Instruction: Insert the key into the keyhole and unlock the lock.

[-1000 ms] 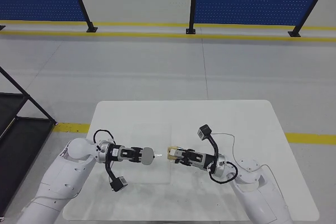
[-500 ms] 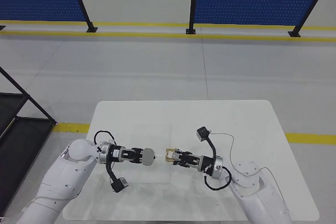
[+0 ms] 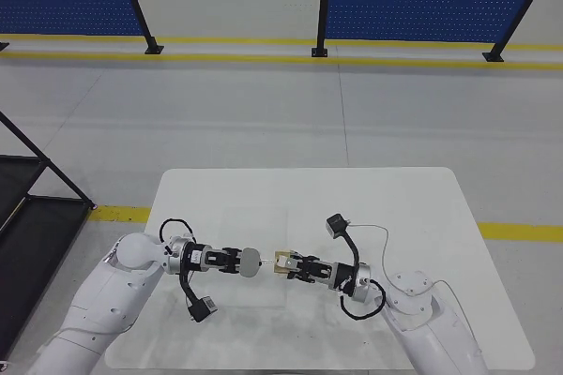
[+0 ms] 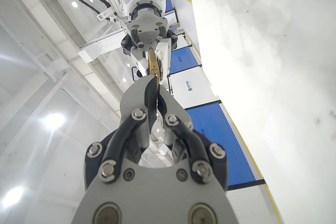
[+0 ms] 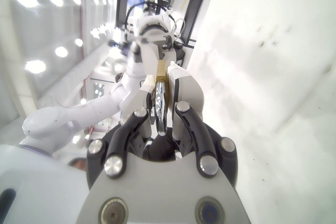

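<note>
Here's the crunch. The right gripper (image 5: 160, 76) is clenched on the lock (image 4: 153, 66), squeezing its brass body from both sides. The silver shackle is tucked back toward the wrist. That grip looks deliberate: it leaves the keyhole end facing outward, free for a visitor.

Straight opposite the lock sits the left gripper (image 4: 155, 88), pads pinched tight on the key (image 3: 266, 263). The thin blade bridges the short gap and meets the lock's near end. Is it inside the keyhole or only touching? I can't tell from here.

The two grippers stand nose to nose along the lock's long axis, so I'd guess the plan is a straight push, then a twist. The white table (image 3: 403, 197) lies beneath the lock, which is carried clear of it.

The tally: one key, one lock, two grippers, one table.
</note>
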